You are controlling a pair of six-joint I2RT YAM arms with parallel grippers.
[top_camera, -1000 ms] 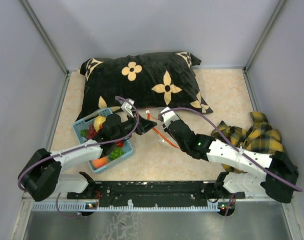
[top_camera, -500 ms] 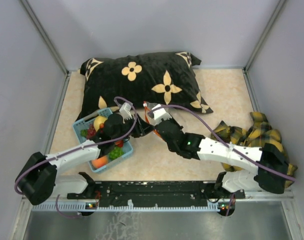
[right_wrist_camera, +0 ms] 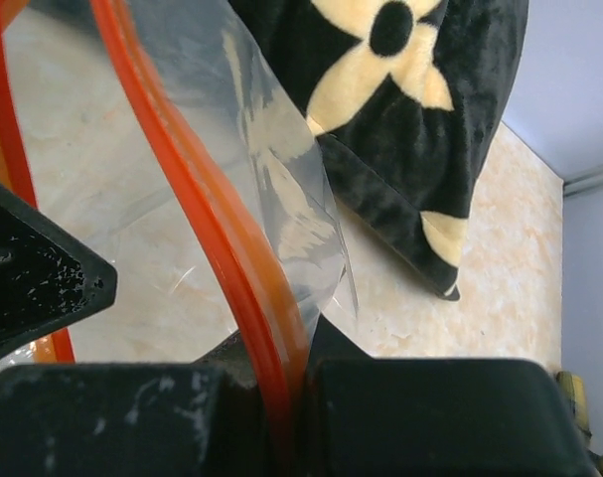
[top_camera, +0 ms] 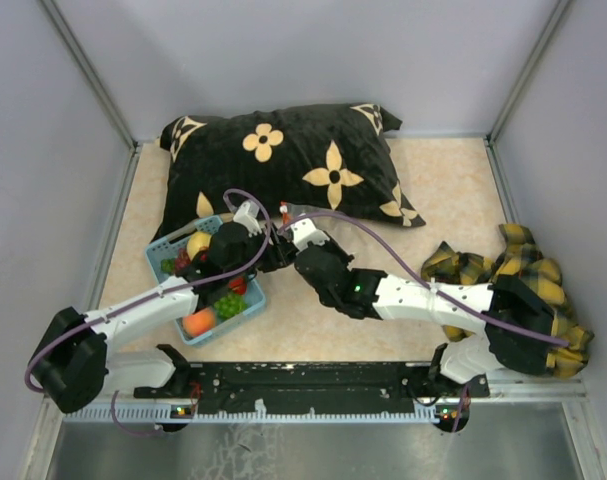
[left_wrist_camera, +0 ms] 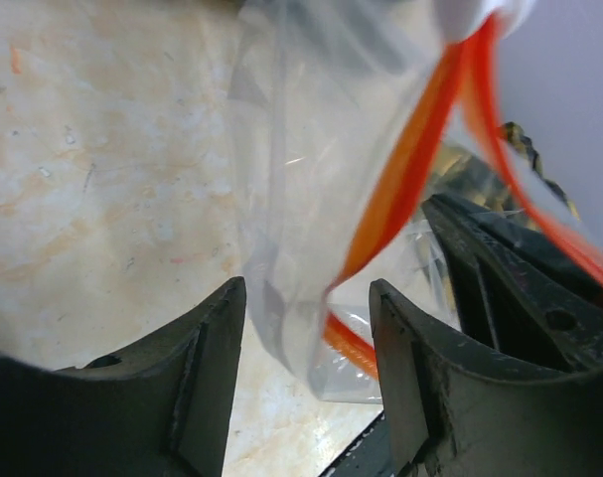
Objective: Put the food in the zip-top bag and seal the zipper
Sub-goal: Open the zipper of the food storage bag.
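The zip-top bag (left_wrist_camera: 311, 189) hangs clear and limp above the table, and its red zipper (left_wrist_camera: 412, 184) runs down across the left wrist view. My right gripper (right_wrist_camera: 296, 373) is shut on the zipper (right_wrist_camera: 231, 248) at the bag's mouth edge. My left gripper (left_wrist_camera: 308, 298) is open, its jaws either side of the bag's lower corner without pinching it. In the top view the two grippers meet just right of the basket, left gripper (top_camera: 261, 248) and right gripper (top_camera: 289, 228). The food (top_camera: 215, 290) lies in the light blue basket (top_camera: 161, 268): yellow, red, green and orange pieces.
A black pillow with beige flowers (top_camera: 283, 160) lies across the back, right behind the grippers. A yellow plaid cloth (top_camera: 513, 270) is bunched at the right edge by the right arm's base. Grey walls close in the table.
My right gripper swung left to the bag and shut on its zipper. My left gripper, shut a second ago, has opened and let go of the bag.
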